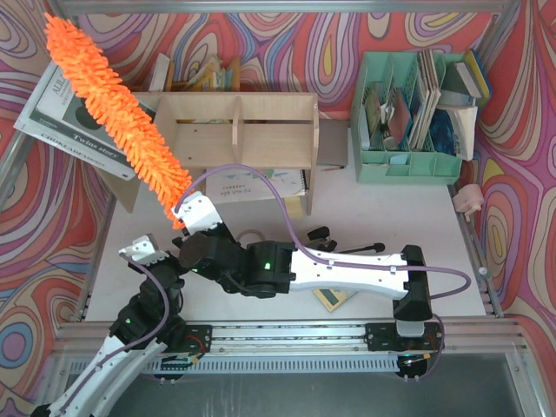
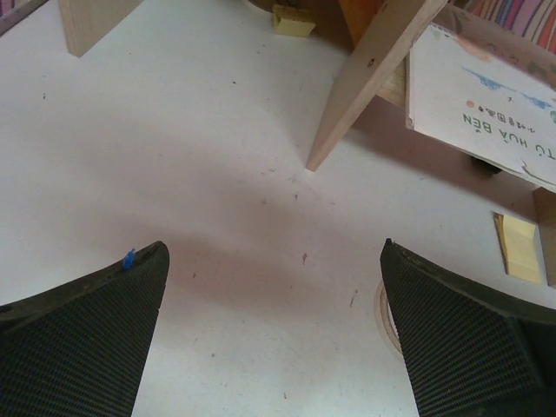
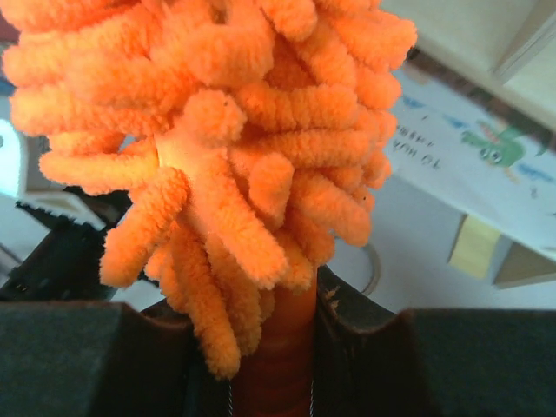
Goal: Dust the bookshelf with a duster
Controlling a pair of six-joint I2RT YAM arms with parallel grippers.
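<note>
A: Black-padded left jaws first: what are they doing?

B: They stand wide apart with nothing between them, low over the bare white bench. A plywood leg of the bookshelf stands ahead of them.

A: And the duster?

B: The right jaws are clamped on its orange handle, just under the fluffy head. From them the head slants up and away to the left, and its tip is well beyond the shelf's left end. Whether the fluff touches the wood I cannot tell.

A: So which step?

B: I judge the grasp is done and the wiping is barely begun, if at all. The next move calls for bringing the duster's handle to the open left jaws, to hand it over.

A: Surroundings?

B: The bench is scuffed white. A booklet lies under the shelf, a mint organiser stands far right of the jaws, and swirl-patterned cloth walls the room.
</note>
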